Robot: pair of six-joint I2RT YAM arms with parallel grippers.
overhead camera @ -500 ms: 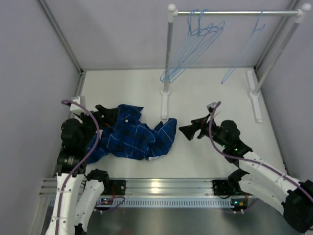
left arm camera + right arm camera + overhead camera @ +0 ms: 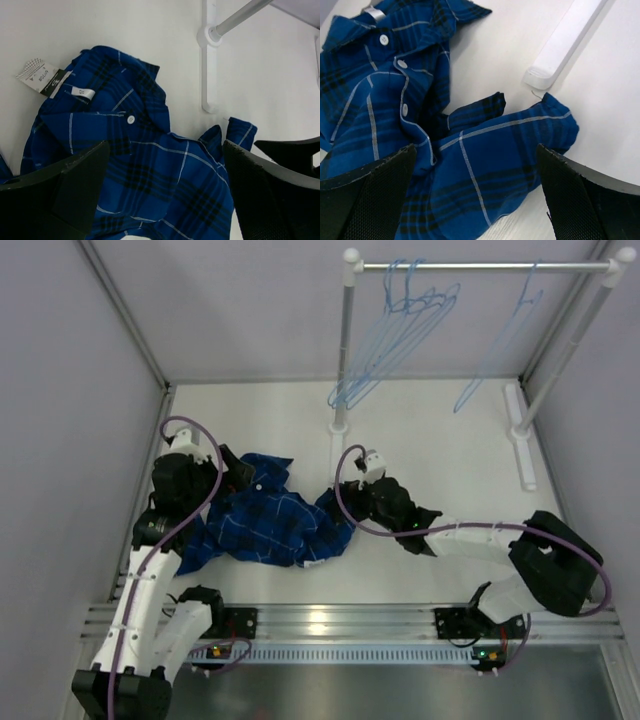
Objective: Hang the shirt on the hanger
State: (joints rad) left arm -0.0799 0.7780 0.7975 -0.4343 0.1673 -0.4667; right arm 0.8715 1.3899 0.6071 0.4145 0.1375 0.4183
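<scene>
The dark blue plaid shirt (image 2: 268,525) lies crumpled on the white table, collar and white neck label (image 2: 82,92) toward the back left. My left gripper (image 2: 238,472) hovers open over the collar end, and its view shows the shirt (image 2: 155,165) between the spread fingers (image 2: 65,190). My right gripper (image 2: 350,508) is open over the shirt's right end (image 2: 490,165), with cloth lying below and between its fingers (image 2: 585,200). Pale-blue wire hangers (image 2: 388,348) hang bunched on the rail, and a single hanger (image 2: 495,345) hangs further right.
The white clothes rack has a rail (image 2: 480,267), a left post (image 2: 343,340) and flat feet on the table (image 2: 338,455), (image 2: 522,435). One foot (image 2: 565,45) lies just beyond the shirt's right end. Grey walls close in the left, back and right.
The right arm has swung left from the middle of the table to the shirt's right end. The left arm has shifted slightly further over the collar end. The shirt has not moved.
</scene>
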